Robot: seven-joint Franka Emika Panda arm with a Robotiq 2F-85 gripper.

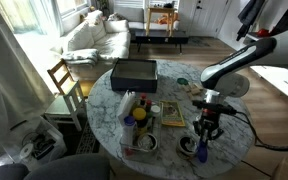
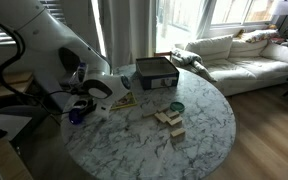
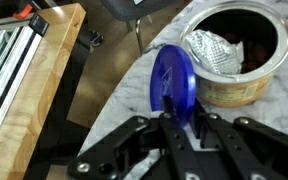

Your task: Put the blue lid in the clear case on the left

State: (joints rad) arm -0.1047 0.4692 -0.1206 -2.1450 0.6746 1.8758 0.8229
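Note:
My gripper [image 3: 179, 122] is shut on the blue lid [image 3: 172, 85], a small deep-blue disc held upright and edge-on between the fingers. It hangs just above the near edge of the round marble table [image 1: 169, 135]. In both exterior views the gripper [image 1: 205, 128] [image 2: 84, 104] points down, slantwise to the left in the second, with the blue lid [image 1: 202, 150] [image 2: 76, 117] at its tips. The clear case [image 1: 131, 107] lies lengthwise near the table's middle, in front of the black box, well away from the gripper. Some small items lie in it.
A metal tin with crumpled foil [image 3: 234, 50] stands right beside the lid. A black box [image 1: 134, 72] [image 2: 156, 72], a teal disc [image 2: 176, 107], wooden blocks [image 2: 169, 120], a yellow packet [image 1: 172, 115] and a foil bowl [image 1: 144, 143] are on the table. A wooden chair [image 1: 64, 80] stands beside it.

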